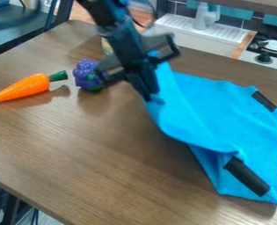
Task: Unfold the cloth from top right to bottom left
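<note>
Arm point(120, 37) blurry; table point(76, 149) & stove point(267, 57) pt. cut off.

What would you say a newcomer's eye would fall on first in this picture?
Most likely the bright blue cloth at the right, with two black strips and its left part raised at the black gripper. Next, probably, the orange carrot and purple toy grapes at the left.

No readable text, label, brand, number or sign stands on anything, from upper left to lower right of the frame
</note>
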`<state>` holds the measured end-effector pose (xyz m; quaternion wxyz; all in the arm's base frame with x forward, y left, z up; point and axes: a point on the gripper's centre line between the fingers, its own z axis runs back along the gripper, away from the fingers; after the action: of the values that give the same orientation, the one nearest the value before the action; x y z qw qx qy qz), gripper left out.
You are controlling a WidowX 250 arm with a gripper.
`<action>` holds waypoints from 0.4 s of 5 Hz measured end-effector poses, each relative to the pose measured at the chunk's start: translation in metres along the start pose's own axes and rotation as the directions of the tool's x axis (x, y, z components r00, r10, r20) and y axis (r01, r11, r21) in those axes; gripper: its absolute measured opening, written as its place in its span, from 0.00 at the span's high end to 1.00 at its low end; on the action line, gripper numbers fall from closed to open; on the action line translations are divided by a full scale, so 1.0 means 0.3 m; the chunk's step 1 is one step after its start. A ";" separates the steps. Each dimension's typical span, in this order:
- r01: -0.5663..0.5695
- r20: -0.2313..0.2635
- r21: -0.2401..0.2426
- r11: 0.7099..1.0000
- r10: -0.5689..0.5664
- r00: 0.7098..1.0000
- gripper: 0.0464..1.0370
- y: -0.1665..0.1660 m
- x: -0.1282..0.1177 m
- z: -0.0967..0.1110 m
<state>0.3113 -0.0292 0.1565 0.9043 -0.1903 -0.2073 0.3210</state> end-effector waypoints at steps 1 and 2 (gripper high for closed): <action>-0.011 -0.005 -0.017 1.000 0.011 1.000 1.00 0.055 -0.003 0.051; -0.008 0.011 -0.025 1.000 0.009 1.000 1.00 0.104 -0.010 0.092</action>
<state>0.2798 -0.0030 0.1642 0.8993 -0.2006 -0.2155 0.3234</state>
